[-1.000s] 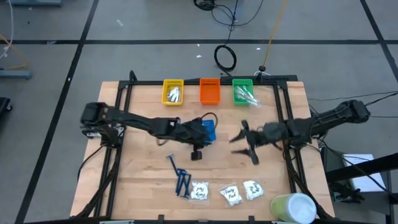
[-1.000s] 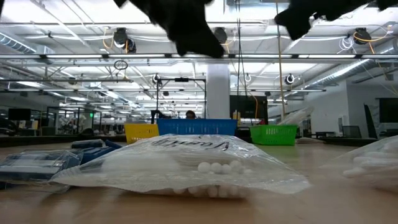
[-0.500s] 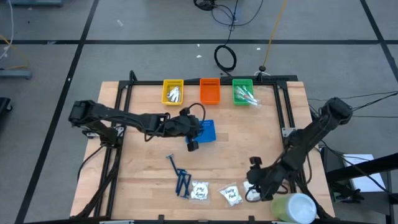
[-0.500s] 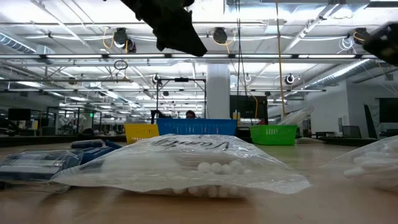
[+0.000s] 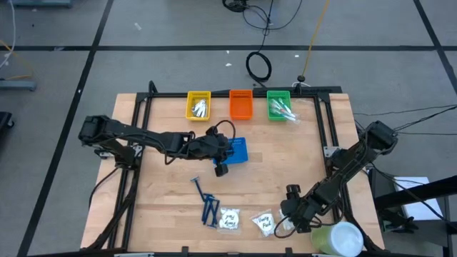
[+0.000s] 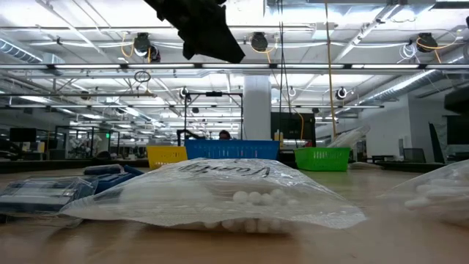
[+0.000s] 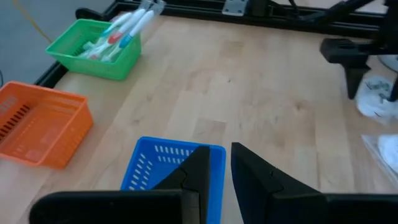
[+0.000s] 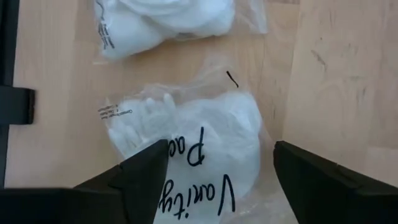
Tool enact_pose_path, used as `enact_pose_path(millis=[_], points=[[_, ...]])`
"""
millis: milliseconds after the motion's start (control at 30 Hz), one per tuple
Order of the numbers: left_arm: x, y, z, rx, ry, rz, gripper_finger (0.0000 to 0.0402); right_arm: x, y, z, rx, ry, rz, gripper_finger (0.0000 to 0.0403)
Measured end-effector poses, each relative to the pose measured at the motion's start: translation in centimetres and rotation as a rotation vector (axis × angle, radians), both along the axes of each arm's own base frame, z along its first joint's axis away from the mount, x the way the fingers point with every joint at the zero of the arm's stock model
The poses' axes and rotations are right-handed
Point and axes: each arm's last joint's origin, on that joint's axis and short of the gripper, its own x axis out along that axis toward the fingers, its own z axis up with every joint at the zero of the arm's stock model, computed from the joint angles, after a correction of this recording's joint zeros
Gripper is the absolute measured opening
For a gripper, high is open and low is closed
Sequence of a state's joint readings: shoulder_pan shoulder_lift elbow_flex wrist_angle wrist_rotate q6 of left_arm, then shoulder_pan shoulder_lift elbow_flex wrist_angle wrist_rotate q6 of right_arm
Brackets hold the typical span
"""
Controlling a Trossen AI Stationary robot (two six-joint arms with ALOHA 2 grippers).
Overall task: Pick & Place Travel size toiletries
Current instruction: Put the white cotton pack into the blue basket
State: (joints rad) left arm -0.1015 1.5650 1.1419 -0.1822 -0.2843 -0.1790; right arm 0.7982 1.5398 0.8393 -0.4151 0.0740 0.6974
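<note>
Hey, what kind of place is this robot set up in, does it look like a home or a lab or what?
Most likely an industrial lab or workshop hall: exposed ceiling ducts and pipes, strip lighting, a taped concrete floor with a loose cable coil, and a framed wooden workbench.

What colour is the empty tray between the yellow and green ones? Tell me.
Orange tray; clearest in the high view.

Bare wooden table (image 5: pixel 275 168) lies open between the blue plastic tray (image 5: pixel 238 150) and the clear plastic sachets (image 5: pixel 264 223); a pale green-and-white cylinder (image 5: pixel 337 238) crowds the right pincer (image 5: pixel 291 218).
</note>
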Motion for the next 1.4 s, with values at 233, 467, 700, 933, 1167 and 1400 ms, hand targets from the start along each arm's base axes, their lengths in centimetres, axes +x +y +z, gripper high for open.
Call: enact_pose_path(millis=[233, 467, 700, 933, 1167, 1400], points=[[0.0, -0.4, 0.0, 0.019, 0.005, -0.027, 0.0065, 0.1, -1.0, -0.8, 0.012, 0.041, -0.009, 0.0184], [-0.1, -0.4, -0.1, 0.025, 0.025, -0.052, 0.0065, 0.9, -2.1, -0.9, 0.055, 0.085, 0.048, 0.0026], [-0.2, -0.4, -0.2, 0.014, 0.036, -0.071, 0.0065, 1.8, -4.1, 1.4, 0.109, 0.006, 0.044, 0.0024], [-0.2, -0.4, -0.2, 0.024, 0.038, -0.077, 0.0065, 2.1, -7.1, 5.5, 0.043, -0.258, 0.042, 0.0011], [-0.2, -0.4, -0.3, 0.082, 0.059, -0.107, 0.0065, 3.4, -9.9, 9.0, -0.140, -0.619, 0.023, 0.0015], [-0.8, -0.1, -1.3, 0.093, 0.026, -0.033, 0.0065, 5.7, -12.9, 10.6, -0.232, -0.822, -0.003, 0.0014]])
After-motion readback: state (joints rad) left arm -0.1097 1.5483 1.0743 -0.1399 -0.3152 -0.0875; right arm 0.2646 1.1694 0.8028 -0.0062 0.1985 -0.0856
